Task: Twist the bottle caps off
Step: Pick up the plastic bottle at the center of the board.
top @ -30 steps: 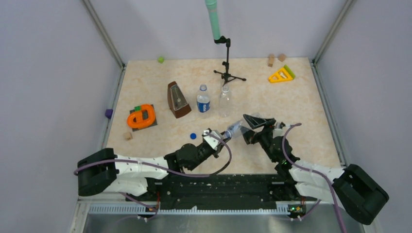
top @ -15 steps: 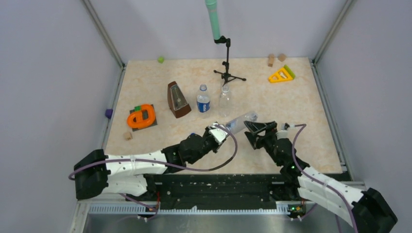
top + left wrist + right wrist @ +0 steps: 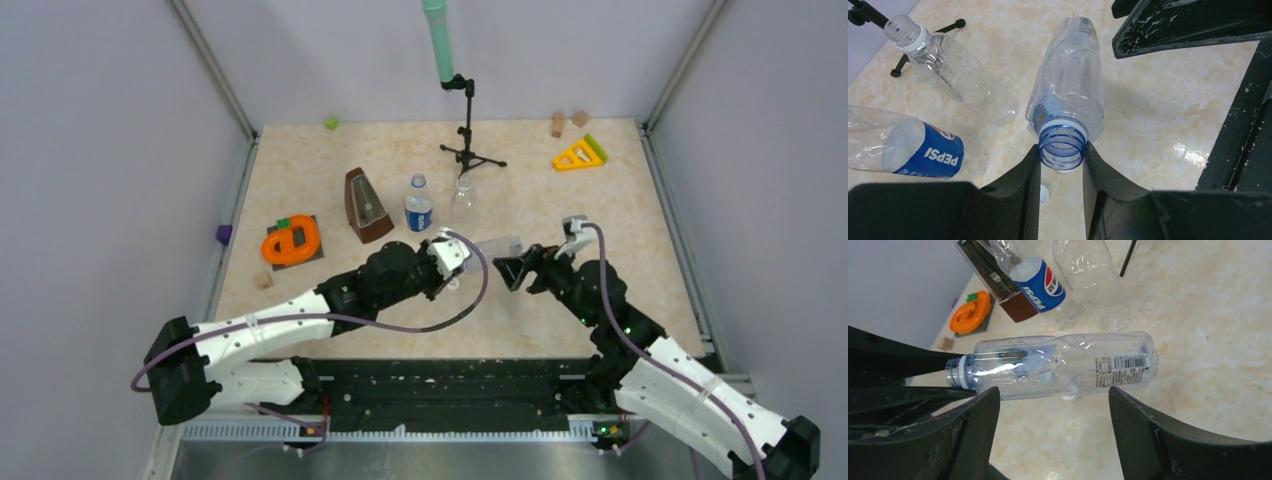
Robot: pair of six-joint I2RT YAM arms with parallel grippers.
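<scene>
Right of the Pepsi bottle (image 3: 418, 212), the left gripper (image 3: 1060, 152) clamps the threaded neck of the uncapped, sideways bluish bottle (image 3: 1068, 90); the right gripper (image 3: 1053, 400) gapes wide beside its base, empty.

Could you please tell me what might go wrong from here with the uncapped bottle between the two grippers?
1. The left gripper pinches the bluish bottle only at its open threaded neck, so it may slip or pivot.
2. The open right gripper flanks its body without touching; closing could crush or jolt it.
3. The Pepsi bottle and plain clear bottle stand close behind and could be toppled.
</scene>
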